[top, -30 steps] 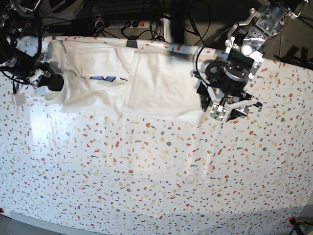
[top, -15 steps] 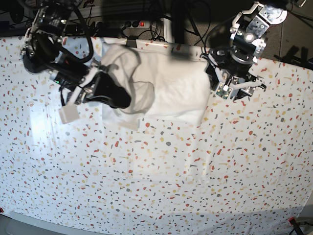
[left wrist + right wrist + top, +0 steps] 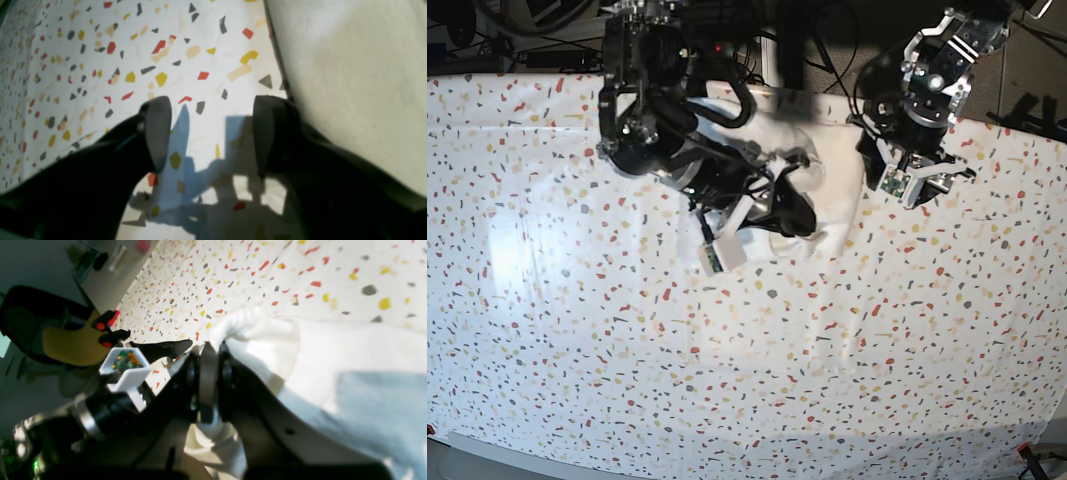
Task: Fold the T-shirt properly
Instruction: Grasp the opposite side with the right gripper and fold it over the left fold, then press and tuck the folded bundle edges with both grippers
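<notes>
Speckled cloth (image 3: pixel 727 380) covers the worktop under both arms. At the far edge lies the shirt (image 3: pixel 832 185), bunched white and partly hidden by the right arm. The right tool (image 3: pixel 208 353) is pressed together, pinching a fold of shirt fabric above the cloth. The left tool (image 3: pixel 210 133) stands spread wide just beside the shirt's edge, with only cloth between its fingers (image 3: pixel 158 131).

T-shirt (image 3: pixel 832 190) mostly hidden under right arm (image 3: pixel 677 140).

T-shirt (image 3: pixel 832 190) white with small dark-blue print; tablecloth (image 3: pixel 727 380) white, multicoloured speckles.
</notes>
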Motion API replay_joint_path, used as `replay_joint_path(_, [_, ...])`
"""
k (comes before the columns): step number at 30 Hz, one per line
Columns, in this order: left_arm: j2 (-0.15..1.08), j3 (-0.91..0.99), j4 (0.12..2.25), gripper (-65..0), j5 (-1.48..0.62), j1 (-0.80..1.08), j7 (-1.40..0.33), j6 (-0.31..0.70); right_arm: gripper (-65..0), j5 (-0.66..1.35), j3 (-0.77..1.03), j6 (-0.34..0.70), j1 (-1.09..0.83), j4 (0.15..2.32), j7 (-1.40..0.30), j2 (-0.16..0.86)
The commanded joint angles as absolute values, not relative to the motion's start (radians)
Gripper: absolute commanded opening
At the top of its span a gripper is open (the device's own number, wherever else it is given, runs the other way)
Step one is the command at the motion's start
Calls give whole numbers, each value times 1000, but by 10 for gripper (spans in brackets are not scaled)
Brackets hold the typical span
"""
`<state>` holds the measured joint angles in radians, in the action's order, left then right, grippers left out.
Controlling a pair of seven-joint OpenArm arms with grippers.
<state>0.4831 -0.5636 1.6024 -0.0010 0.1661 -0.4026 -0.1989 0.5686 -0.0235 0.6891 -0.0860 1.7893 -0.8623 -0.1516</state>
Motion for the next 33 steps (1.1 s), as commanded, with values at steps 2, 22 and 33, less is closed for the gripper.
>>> replay_joint_path(2, [493,-563,1598,-274,-17,166,-446,-179,-650,567,-66,698,-54,1761,-809,-157])
replay_joint_path(22, [502,-562,1599,-274,98,163,-459,-226,-375,580,-250,698,87,1442,-618,-157])
replay_joint_path(33, [642,-521,1612,-277,208,160,-538,-477,-336,682,-260,698,103,1444,-609,-157])
